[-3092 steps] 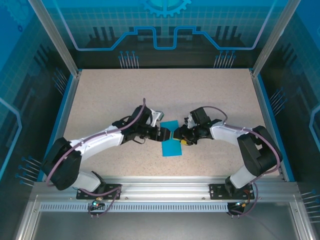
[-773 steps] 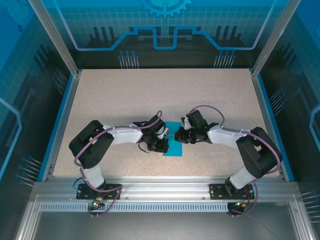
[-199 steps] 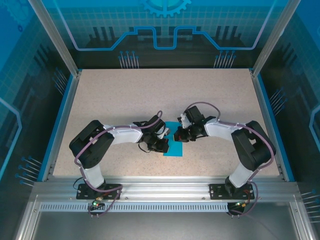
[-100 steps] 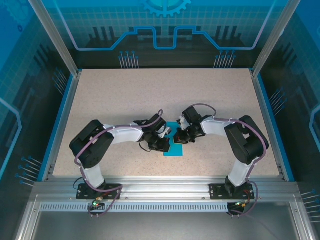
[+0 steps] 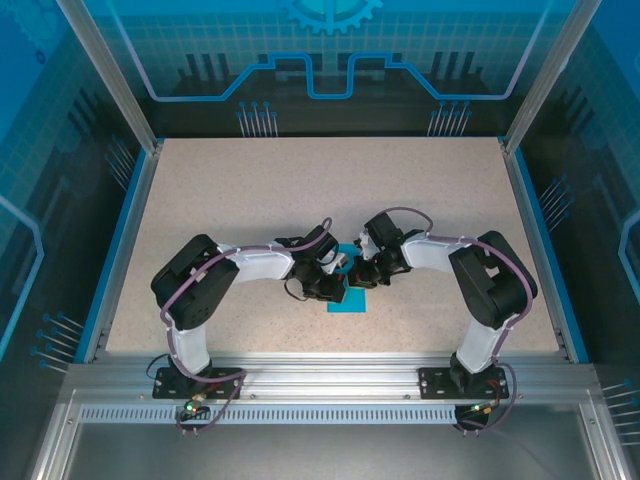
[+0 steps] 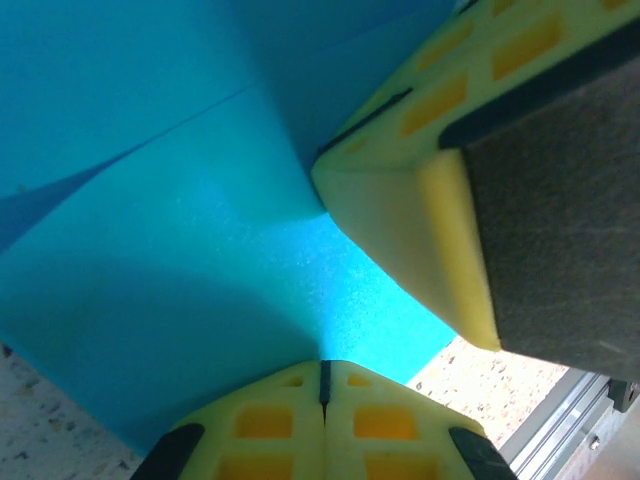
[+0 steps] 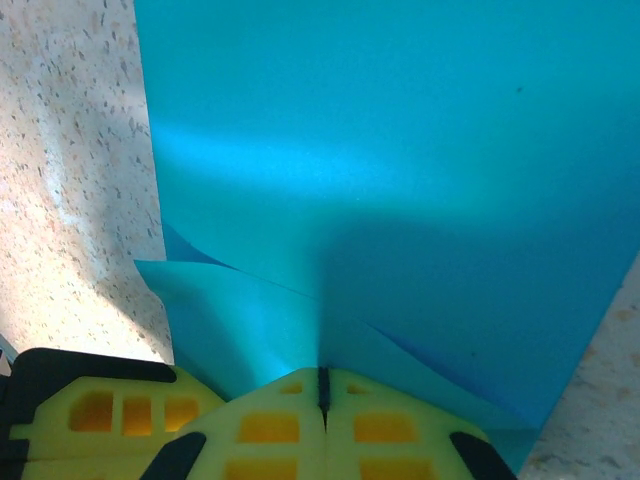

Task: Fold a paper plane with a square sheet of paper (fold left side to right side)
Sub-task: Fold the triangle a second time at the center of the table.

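Left gripper (image 6: 322, 372) and right gripper (image 7: 322, 380), jaws closed tight on nothing, press yellow tips onto the thin teal-blue folded paper sheet (image 7: 400, 150) (seemingly sharpening its crease).

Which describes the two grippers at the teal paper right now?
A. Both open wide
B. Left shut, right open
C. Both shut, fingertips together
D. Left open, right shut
C: each wrist view shows the jaws meeting with no gap, on the left gripper and the right gripper, at the teal paper.
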